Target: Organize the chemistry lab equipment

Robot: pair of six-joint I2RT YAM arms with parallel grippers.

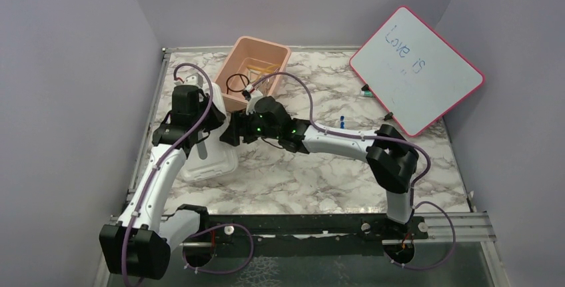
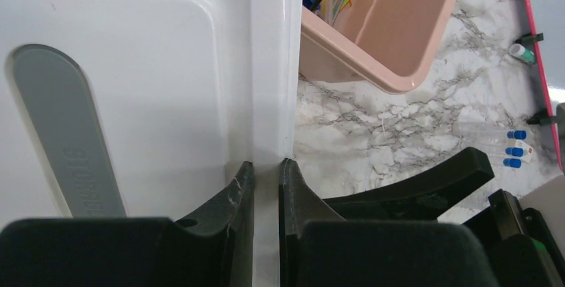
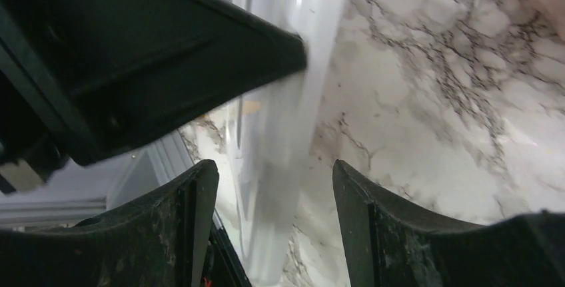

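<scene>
Pinches the raised rim of the white lid (image 2: 166, 87) with the left hand (image 2: 266, 167), one finger closed on each side of the edge, just in front of the pink tub (image 1: 230, 97) and a little to its left. Keeps the lid from resting flat on the marble bench (image 1: 333, 180), with the held edge lifted well off it. Shows a long grey tab set into the lid's face, on the side away from the tub.

Holds the right hand (image 3: 273, 167) wide open, gripping nothing. Straddles the same lid edge with both fingers, right beside the left hand and likewise just in front of the tub. Too blurred to tell whether either finger touches the lid.

Finds part of the equipment inside the tub: a black wire ring (image 1: 234, 84) against the near left wall, an amber tube (image 1: 256, 68) farther in. Catches a green and yellow strip in the tub from the left wrist view, cropped too tightly to name.

Spots small blue-capped pieces (image 2: 514, 150) lying on the bench to the right of the tub, well apart from it and outside it.

Farther right of the tub, notes a red-framed whiteboard (image 1: 416, 67) propped at a tilt, with "Love is" written on it. Just beside the board's edge on the tub's side, picks out a marker (image 2: 522, 52) with a green cap lying on the bench.
</scene>
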